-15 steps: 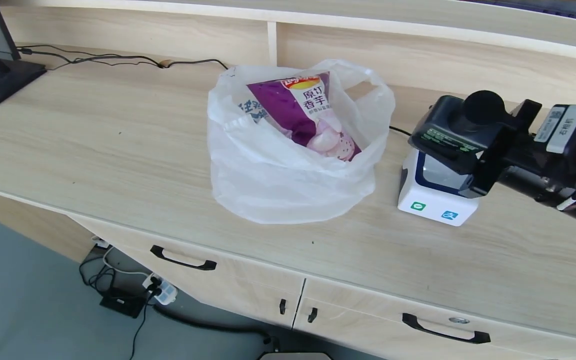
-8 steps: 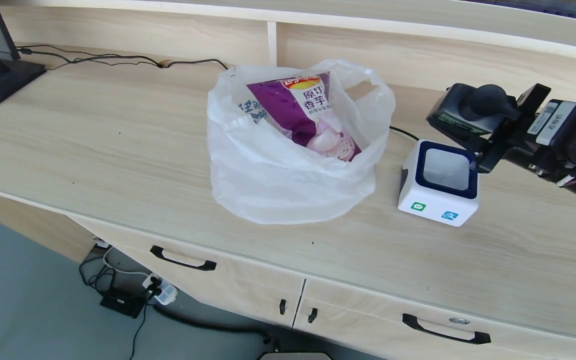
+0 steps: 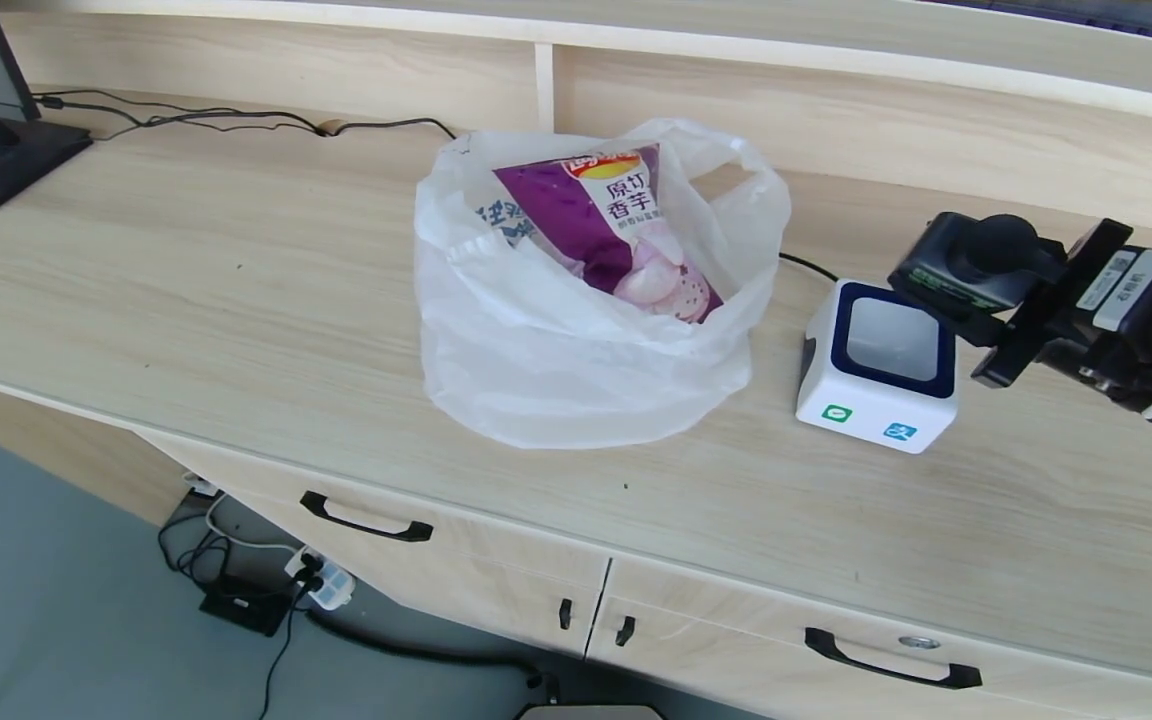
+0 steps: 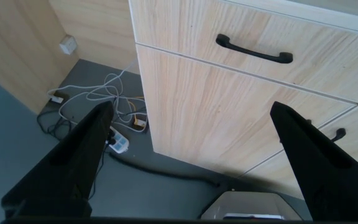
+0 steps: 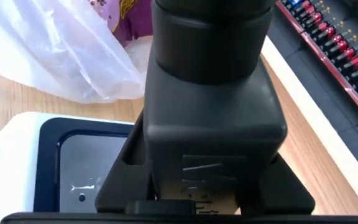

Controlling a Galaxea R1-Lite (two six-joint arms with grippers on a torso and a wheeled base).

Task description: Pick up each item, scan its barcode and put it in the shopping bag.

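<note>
- Counter (image 3: pixel 186 290) of pale wood carries everything: one shopping bag, one scanner, and no loose items waiting on it that I can see.
- Shopping bag (image 3: pixel 576 350), one, white thin plastic, stands mid-counter with its mouth open upward. Two items show inside: a purple crisp packet (image 3: pixel 606 225) and, tucked behind its left side, a blue-and-white printed pack (image 3: pixel 498 222).
- Right gripper (image 3: pixel 1031 300) hangs over the counter at the scanner's right, its jaws clamped on the black bottle.
- Scanner (image 3: pixel 876 375), one, a white cube with a dark-framed window facing up, sits between the bag and the right gripper, near the bag but apart from it.
- Black bottle (image 3: pixel 971 268), one, square-bodied with a round cap, is held tilted, cap upward. It sits beside the window's right edge rather than over it.
- From this claw the bag lies to the left, past the scanner, so the right arm is the nearer one.
- Left gripper (image 4: pixel 191 109) is low, facing the drawer fronts (image 4: pixel 229 93), its fingers spread wide with nothing between them.
</note>
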